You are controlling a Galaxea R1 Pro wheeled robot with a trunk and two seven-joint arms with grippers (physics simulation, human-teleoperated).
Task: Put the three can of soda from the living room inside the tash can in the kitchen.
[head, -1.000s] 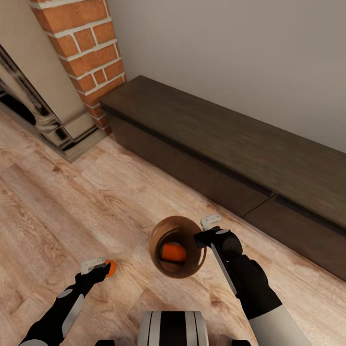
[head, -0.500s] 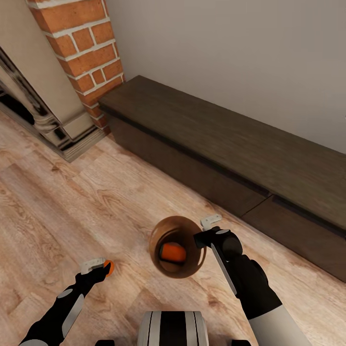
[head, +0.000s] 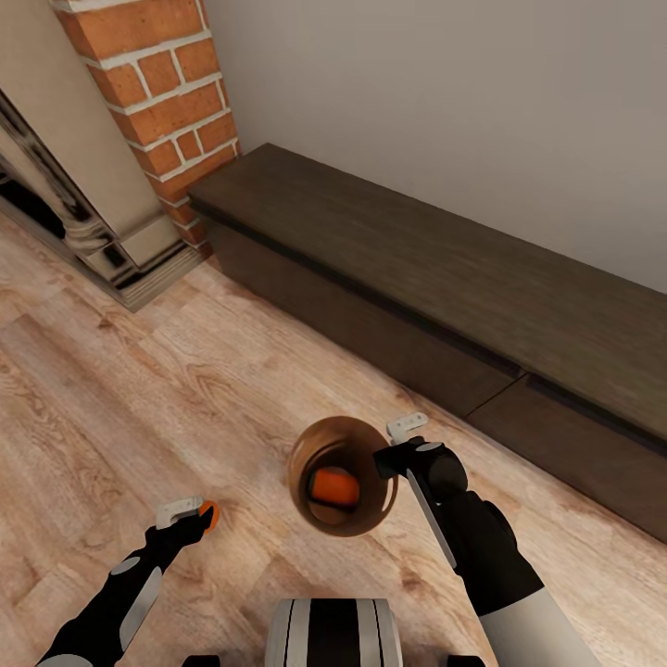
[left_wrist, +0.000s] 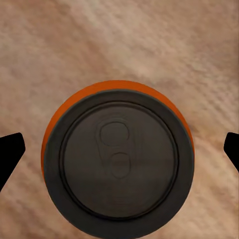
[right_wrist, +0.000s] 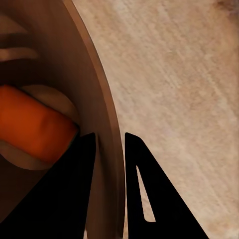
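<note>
The right gripper [head: 400,443] is clamped on the rim of the trash can [head: 306,443], one finger [right_wrist: 74,199] inside the wall and the other outside, carrying the bin above the floor. The bin is a round tapered shell, glossy copper-brown inside, its mouth tipped up toward the head camera. A soda can [head: 333,485] lies on its side in the bottom, its long axis roughly level; it is bright orange and smooth.

The left gripper [head: 196,514] hangs over a second soda can [left_wrist: 118,160] that stands upright on the floor, its long axis vertical and its dark grey lid with the pull tab facing up into the wrist camera. The black fingertips [left_wrist: 10,152] show spread wide on either side of the can, clear of its orange wall, so the jaws are open and holding nothing.

The wood floor [head: 139,389] is pale grained planking with open room all round the standing can and in front of the robot. Beyond the bin runs a long low dark-wood cabinet [head: 445,278] against a plain grey wall, its front edge well apart from both grippers. At its far end stands a red-brick fireplace [head: 157,93] with a pale surround.
</note>
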